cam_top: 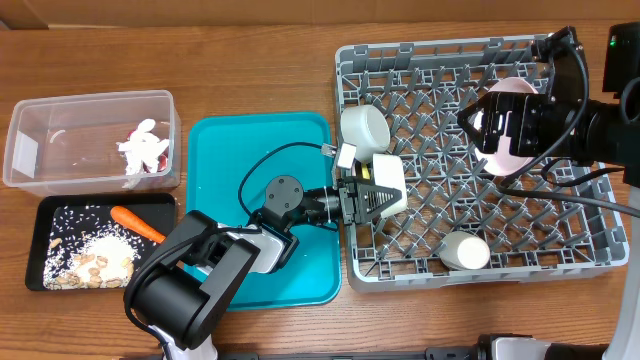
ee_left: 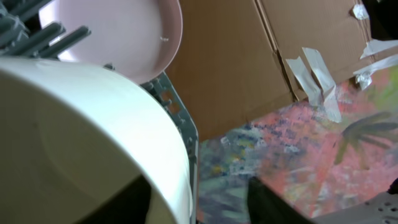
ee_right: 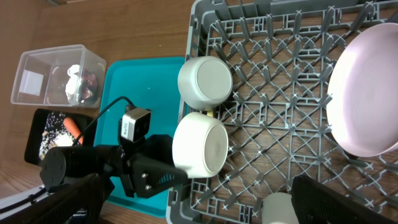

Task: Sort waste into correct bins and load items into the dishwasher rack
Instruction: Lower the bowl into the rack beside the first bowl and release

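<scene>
The left tool (cam_top: pixel 378 200) sits against a white bowl (ee_right: pixel 199 151) at the rack (cam_top: pixel 560 265)'s left edge, mid-frame, its grip impossible to tell, while the right tool (cam_top: pixel 485 128) gapes wide above the plate (ee_right: pixel 367 93).

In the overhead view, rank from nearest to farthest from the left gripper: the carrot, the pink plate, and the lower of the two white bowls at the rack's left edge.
1. The lower white bowl, at the left gripper fingertips, on the left edge of the rack.
2. The pink plate, in the rack's upper right.
3. The carrot, far left in the black tray.
</scene>
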Robot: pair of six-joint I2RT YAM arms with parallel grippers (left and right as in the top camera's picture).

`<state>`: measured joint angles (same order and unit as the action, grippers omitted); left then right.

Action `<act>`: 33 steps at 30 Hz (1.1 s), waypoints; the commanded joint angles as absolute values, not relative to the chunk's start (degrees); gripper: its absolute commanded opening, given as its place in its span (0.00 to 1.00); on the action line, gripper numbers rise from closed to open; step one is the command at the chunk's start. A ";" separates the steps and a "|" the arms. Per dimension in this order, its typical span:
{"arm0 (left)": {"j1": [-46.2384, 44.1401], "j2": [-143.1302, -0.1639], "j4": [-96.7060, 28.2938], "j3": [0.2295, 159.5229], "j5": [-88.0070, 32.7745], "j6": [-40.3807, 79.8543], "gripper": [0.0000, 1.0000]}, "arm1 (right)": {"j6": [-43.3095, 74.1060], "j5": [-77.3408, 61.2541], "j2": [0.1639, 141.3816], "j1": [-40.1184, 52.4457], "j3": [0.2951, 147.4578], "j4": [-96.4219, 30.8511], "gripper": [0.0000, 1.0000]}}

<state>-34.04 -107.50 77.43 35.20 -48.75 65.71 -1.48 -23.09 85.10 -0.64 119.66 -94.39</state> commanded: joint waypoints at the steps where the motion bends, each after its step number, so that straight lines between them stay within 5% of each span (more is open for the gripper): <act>1: -33.78 -108.42 75.68 34.94 -51.03 64.47 0.91 | -1.45 -22.94 84.97 -0.38 119.98 -94.19 1.00; 2: -33.34 -108.42 73.56 34.94 -51.00 64.25 1.00 | -1.45 -22.94 84.97 -0.38 119.98 -94.19 1.00; 17: -30.00 -101.54 66.15 34.94 -51.88 62.98 1.00 | -1.45 -22.94 84.97 -0.38 119.98 -94.19 1.00; 33: -26.81 -82.52 30.68 35.31 -41.58 48.77 1.00 | -1.45 -22.94 84.97 -0.38 119.98 -94.17 1.00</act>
